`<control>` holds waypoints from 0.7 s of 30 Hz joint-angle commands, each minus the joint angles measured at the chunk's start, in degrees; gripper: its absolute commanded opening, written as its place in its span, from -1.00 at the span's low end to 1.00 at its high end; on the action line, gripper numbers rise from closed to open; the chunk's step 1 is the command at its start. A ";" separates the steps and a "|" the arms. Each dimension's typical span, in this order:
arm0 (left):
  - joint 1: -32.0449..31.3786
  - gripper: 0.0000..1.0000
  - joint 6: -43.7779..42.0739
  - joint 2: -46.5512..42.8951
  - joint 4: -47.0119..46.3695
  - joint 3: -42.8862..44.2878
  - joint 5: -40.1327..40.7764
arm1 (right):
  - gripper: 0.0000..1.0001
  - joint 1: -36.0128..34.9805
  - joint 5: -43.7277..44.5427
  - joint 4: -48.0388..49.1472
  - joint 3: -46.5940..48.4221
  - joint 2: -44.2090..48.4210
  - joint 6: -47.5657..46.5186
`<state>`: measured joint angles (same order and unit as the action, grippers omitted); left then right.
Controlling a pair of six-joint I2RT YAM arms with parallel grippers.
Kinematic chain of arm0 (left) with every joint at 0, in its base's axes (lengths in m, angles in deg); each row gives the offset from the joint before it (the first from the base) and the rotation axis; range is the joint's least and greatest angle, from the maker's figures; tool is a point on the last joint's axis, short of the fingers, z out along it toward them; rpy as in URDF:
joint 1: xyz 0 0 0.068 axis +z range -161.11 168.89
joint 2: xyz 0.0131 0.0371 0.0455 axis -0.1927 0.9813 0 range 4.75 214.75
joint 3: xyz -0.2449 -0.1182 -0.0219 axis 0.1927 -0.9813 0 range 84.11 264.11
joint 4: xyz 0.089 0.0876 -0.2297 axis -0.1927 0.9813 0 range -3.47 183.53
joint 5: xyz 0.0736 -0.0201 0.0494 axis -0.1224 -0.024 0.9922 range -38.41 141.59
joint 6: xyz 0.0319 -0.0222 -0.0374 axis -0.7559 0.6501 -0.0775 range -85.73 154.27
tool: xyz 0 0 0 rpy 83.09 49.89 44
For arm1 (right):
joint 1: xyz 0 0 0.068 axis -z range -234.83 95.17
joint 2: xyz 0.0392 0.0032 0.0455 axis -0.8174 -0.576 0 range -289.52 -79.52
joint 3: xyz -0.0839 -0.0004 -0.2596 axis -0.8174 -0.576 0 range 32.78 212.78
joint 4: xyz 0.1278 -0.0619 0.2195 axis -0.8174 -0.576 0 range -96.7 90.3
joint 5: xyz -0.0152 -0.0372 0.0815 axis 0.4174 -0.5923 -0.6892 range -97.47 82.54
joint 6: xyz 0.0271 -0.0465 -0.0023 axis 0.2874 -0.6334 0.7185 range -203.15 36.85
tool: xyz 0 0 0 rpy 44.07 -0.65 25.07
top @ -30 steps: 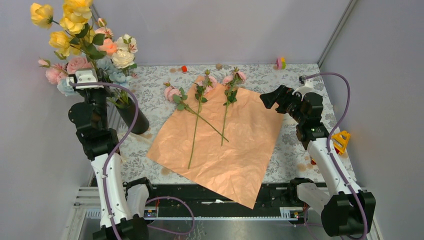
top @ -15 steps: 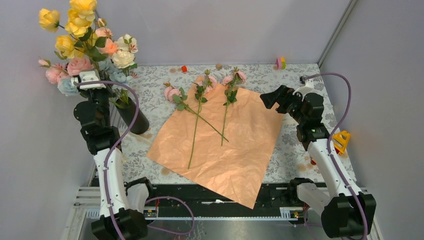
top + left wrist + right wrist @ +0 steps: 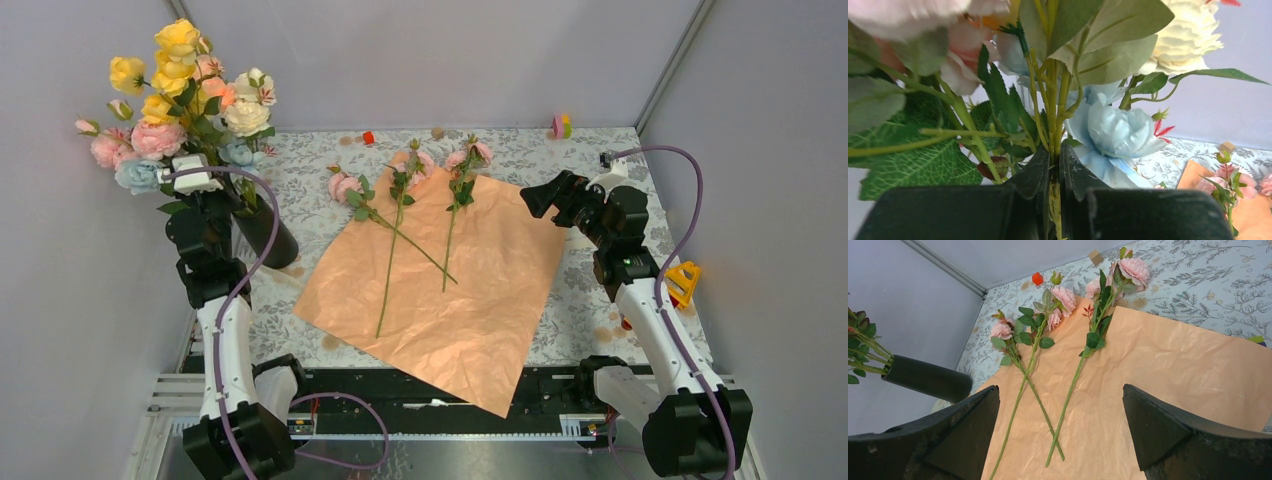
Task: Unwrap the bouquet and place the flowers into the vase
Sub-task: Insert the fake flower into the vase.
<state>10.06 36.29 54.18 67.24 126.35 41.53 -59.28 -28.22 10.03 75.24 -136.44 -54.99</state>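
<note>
Grey walls, floral cloth (image 3: 575, 310). Paper (image 3: 470, 300) lies open and flat, peach side up. Three pink flowers (image 3: 388, 270) lie on its far half, two of them crossed at the stems. Vase (image 3: 270, 235) stands far left with the big bunch (image 3: 180, 90) rising out of it; it looks leaned in the top view, which may only be perspective.

Left gripper (image 3: 1054, 150) is pinched narrow on green stems of that bunch, above the vase mouth. Right gripper (image 3: 1060, 390) hangs wide over the paper's right side, holding nothing.

Risks, as judged from here:
- Bunch is top-heavy and the vase slim. Letting go with the stems off-centre could tip it. Stem depth in the vase is not visible.
- Leaves crowd the left fingers. Pulling back could snag one and drag stems out or pull the vase over.
- Crossed stems: lifting one likely drags the other.
- Thin stems lying flat on paper: the fingers may pinch paper too, or slide the sheet.
- Vase mouth looks crowded, so three more stems may jam or push others out.
</note>
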 commanded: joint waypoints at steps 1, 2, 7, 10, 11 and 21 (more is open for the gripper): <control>0.45 -1.00 4.47 0.12 -1.27 -0.30 0.45 | 0.99 0.32 -2.00 2.19 -0.22 0.41 0.26; 0.41 -1.00 4.70 -0.19 -0.56 -0.58 0.80 | 0.99 0.34 -2.09 2.28 -0.32 0.41 0.31; 0.38 -0.98 5.54 -1.61 3.37 -1.63 2.12 | 0.99 0.32 -2.80 2.94 -0.42 -0.19 0.76; 0.43 -0.85 5.96 -1.94 5.27 -1.47 1.02 | 0.99 0.32 -3.46 3.52 -0.44 -0.57 1.38; 0.39 -0.80 6.15 -2.11 5.45 -1.34 0.86 | 0.99 0.32 -3.60 3.65 -0.44 -0.51 1.53; 0.38 -0.33 8.52 -1.56 9.71 3.91 -2.13 | 0.99 0.32 -5.25 3.71 -0.31 -1.11 1.80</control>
<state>10.17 43.03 52.76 75.94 126.09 40.94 -59.25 -31.21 11.04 74.80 -137.05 -53.48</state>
